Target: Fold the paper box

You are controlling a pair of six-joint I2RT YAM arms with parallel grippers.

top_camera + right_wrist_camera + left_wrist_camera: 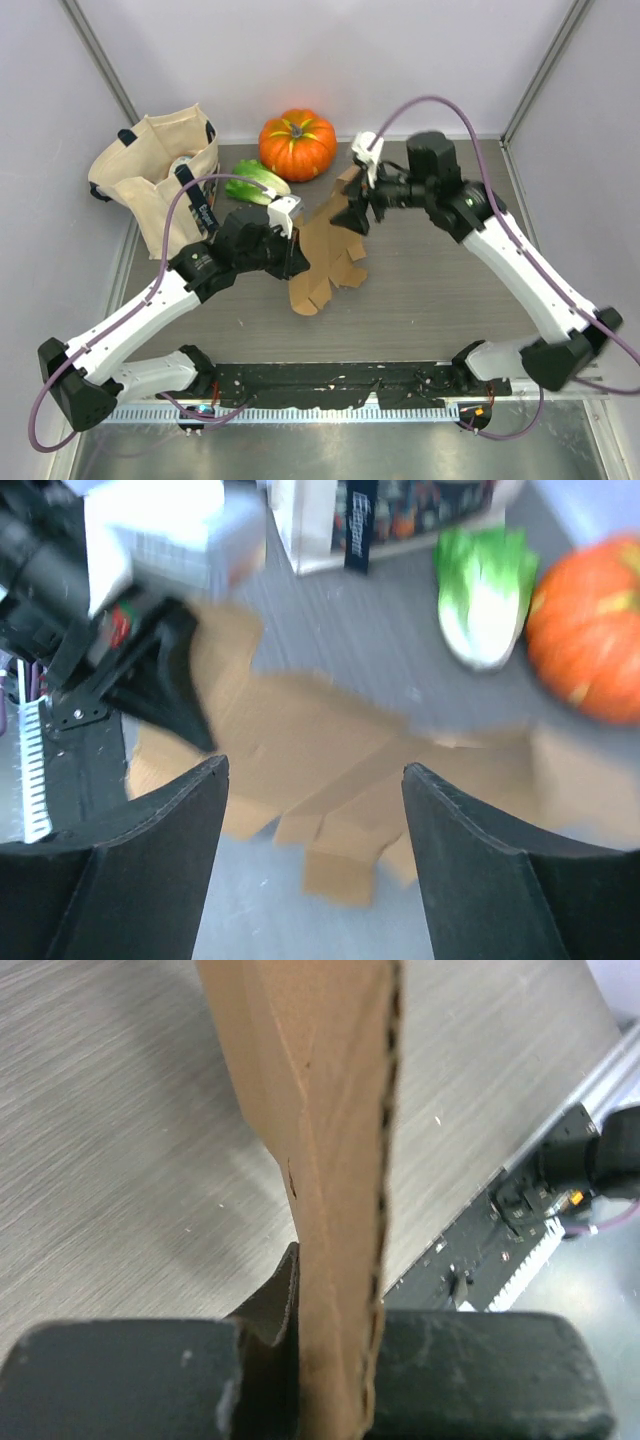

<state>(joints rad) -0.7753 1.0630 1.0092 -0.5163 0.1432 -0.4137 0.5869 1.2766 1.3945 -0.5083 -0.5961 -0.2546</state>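
The paper box (325,255) is a tan cardboard die-cut, still mostly flat, held tilted up off the table by its left edge. My left gripper (296,258) is shut on its left edge; in the left wrist view the cardboard (330,1160) stands edge-on between the black pads. My right gripper (358,212) is open and empty at the box's upper right flap. In the right wrist view the box (330,770) lies blurred beyond the spread fingers (160,820).
An orange pumpkin (297,143) and a green leafy vegetable (257,183) sit behind the box. A beige tote bag (160,175) stands at the back left. A black rail (330,385) runs along the near edge.
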